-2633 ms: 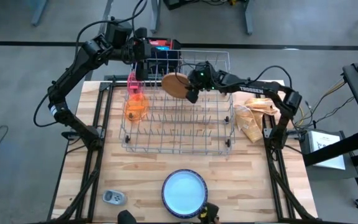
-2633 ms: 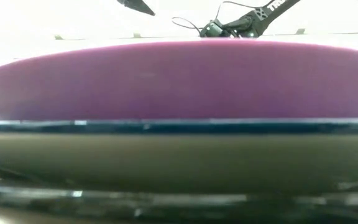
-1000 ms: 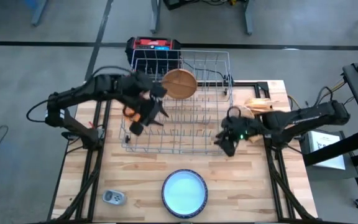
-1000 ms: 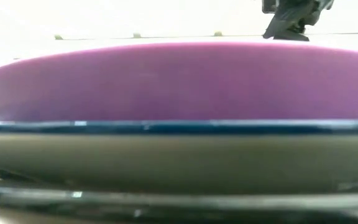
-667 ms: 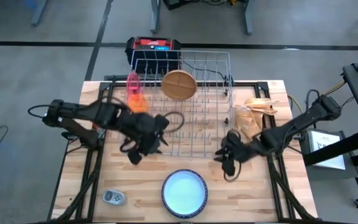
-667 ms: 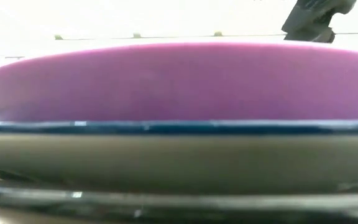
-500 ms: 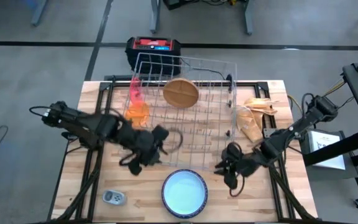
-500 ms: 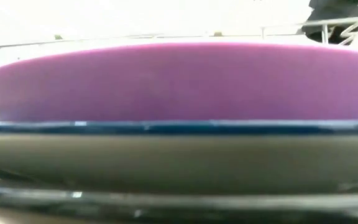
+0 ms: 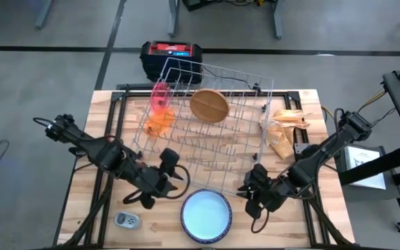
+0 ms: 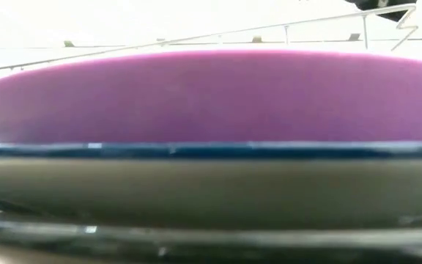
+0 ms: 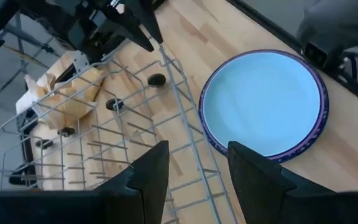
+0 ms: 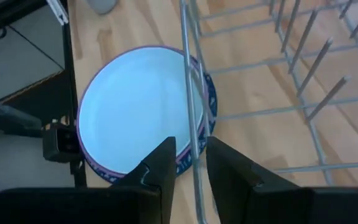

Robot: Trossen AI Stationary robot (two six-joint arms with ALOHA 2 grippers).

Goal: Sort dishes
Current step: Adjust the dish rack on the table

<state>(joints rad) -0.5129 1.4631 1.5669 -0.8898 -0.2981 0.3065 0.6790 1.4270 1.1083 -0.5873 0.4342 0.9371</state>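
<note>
On the table's near side: left gripper (image 9: 167,175) spread; right gripper (image 9: 254,192) closing on tilted wire rack (image 9: 207,118)'s rim. Risk: brown plate (image 9: 209,105), cups (image 9: 160,111) sliding out.

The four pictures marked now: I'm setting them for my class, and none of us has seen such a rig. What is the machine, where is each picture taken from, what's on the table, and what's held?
It is a robot with two dark arms at a wooden table. One picture looks straight down. One sits at table height, where a purple plate edge blocks nearly everything. Two look out from the arms' wrists. On the table stands a wire rack, skewed, holding a brown plate, a pink cup and an orange cup. In front lie a blue-rimmed plate and a small grey device. A crumpled paper bag lies beside the rack. The left gripper and right gripper are at the rack's front rim. The left's fingers stand apart around a rim wire. No dish is held.
</note>
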